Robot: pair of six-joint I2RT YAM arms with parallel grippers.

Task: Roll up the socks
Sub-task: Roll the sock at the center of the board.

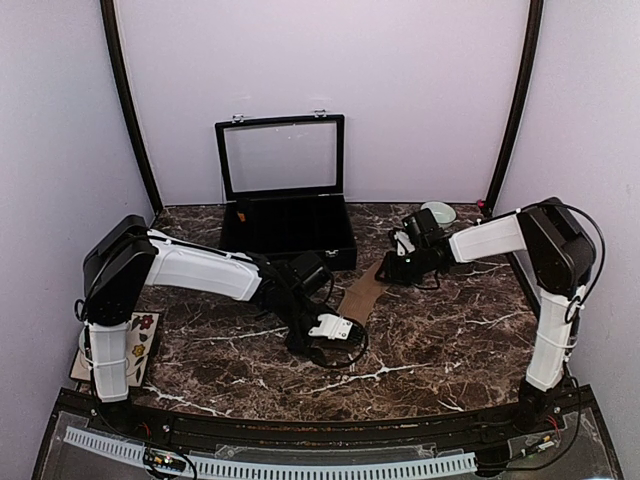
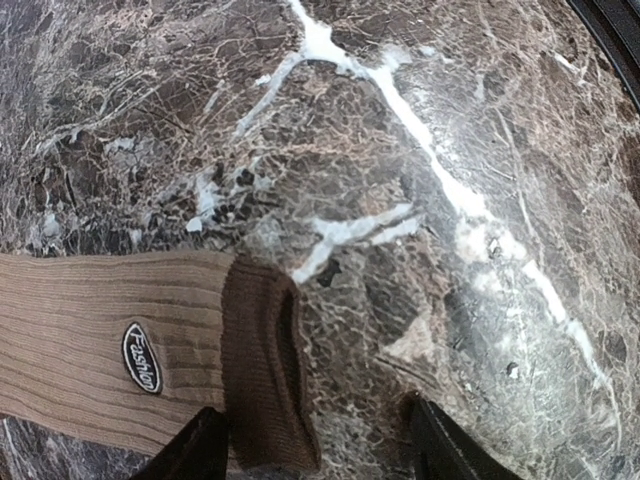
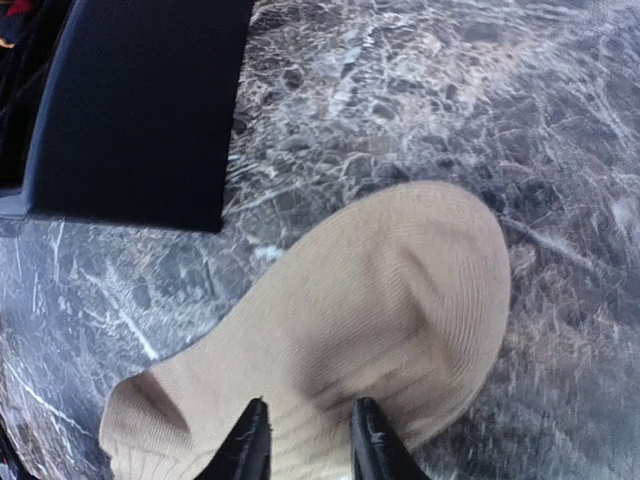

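You have the tan sock stretched flat on the surface in the middle of the top view, slanting from lower left to upper right, with one tool at each end. That looks deliberate: the cloth lies flat, held at neither end, so a roll can start cleanly. In the right wrist view, your right tool sits at the bottom centre of the frame. Its jaws are drawn close but no cloth is caught between them, so it does not appear to be grasping the sock there or anchoring that end. The black case lies just beyond, in the upper left of that frame, apart from the sock. In the left wrist view, your left tool is released, jaws wide. The dark brown cuff lies at lower left, just inside the left finger, and bare surface fills the rest of the gap. The cuff is probably where the roll should begin. Only this one sock shows clearly.
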